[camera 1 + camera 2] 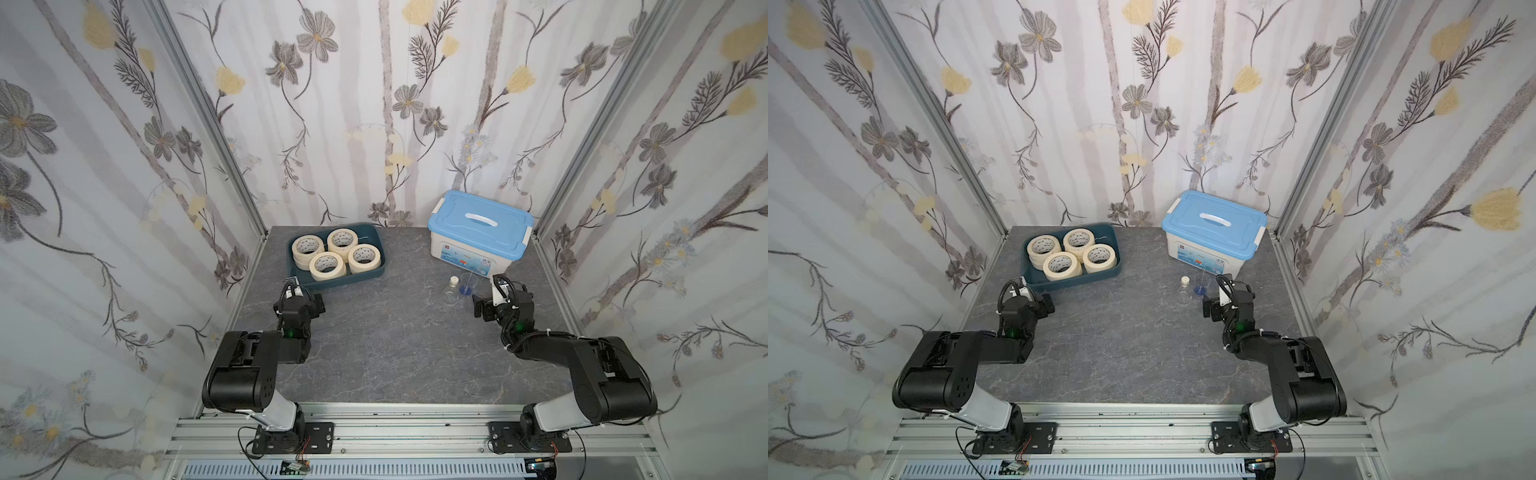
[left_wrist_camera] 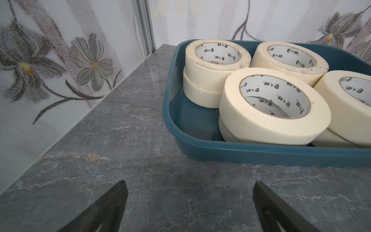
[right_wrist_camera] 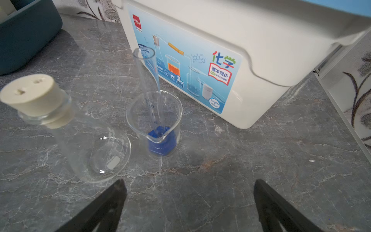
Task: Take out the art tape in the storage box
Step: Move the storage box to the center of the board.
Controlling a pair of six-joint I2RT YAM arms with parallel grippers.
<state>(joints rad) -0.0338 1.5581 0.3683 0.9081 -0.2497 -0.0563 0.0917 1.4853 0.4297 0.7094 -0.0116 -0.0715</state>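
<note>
Art tape [image 2: 261, 124] lies beyond left jaws.

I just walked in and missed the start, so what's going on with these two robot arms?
Nothing is being handled yet. The art tape rolls sit stacked inside the teal storage box, none taken out. The left gripper is open over bare table just short of the box. The right gripper is open too, facing a corked flask, a beaker and the lidded white tub.
</note>
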